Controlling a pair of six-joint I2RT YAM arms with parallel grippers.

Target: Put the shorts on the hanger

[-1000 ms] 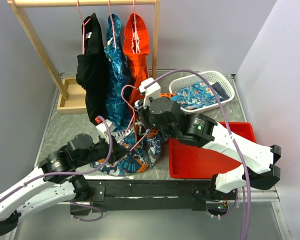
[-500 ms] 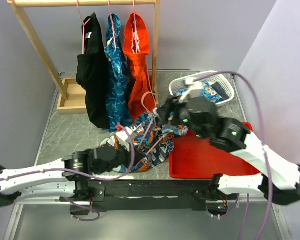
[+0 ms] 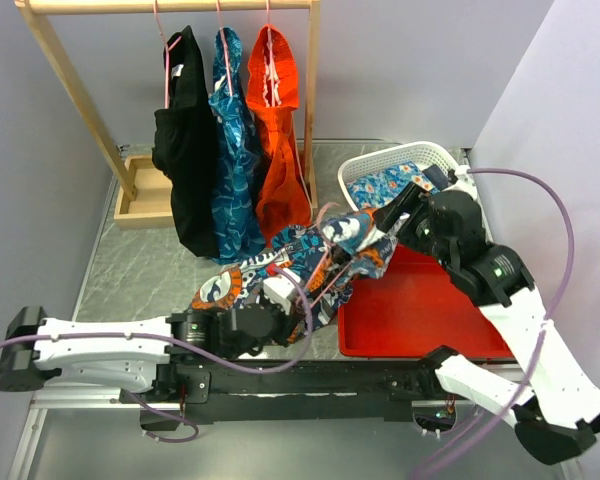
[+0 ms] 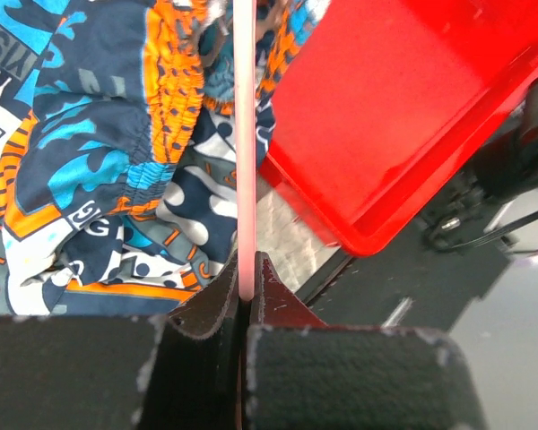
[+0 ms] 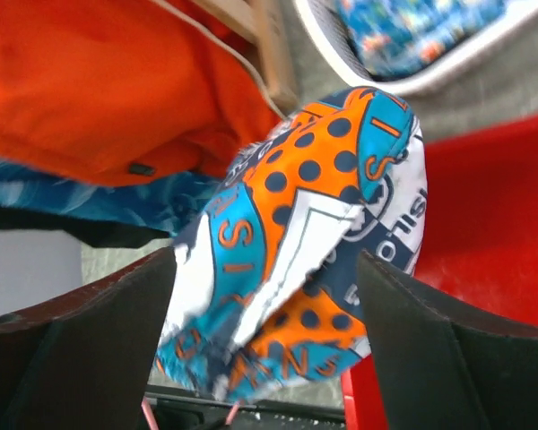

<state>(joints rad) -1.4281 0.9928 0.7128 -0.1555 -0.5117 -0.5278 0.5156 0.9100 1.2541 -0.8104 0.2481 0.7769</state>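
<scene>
The shorts [image 3: 305, 262], printed in navy, white and orange, lie bunched over the hanger in the middle of the table. Long stretches of the hanger [image 4: 244, 134], a thin pink wire, show in front of the cloth. My left gripper [image 4: 247, 271] is shut on that wire, above the cloth's near part [image 3: 272, 303]. My right gripper [image 5: 267, 269] is open, its fingers [image 5: 90, 340] wide on either side of a hanging fold of the shorts [image 5: 305, 224] without pinching it. From above it sits at the cloth's right end [image 3: 388, 222].
A red tray [image 3: 420, 310] lies right of the shorts. A white basket [image 3: 450, 165] with floral cloth stands behind it. A wooden rack [image 3: 170, 6] holds black [image 3: 185, 150], teal [image 3: 230, 140] and orange [image 3: 275, 140] garments. A wooden box [image 3: 140, 195] sits at back left.
My right gripper has opened and let go of the shorts, pulling back to the right. The left arm has swung lower and rightward with the hanger, and the shorts have shifted right.
</scene>
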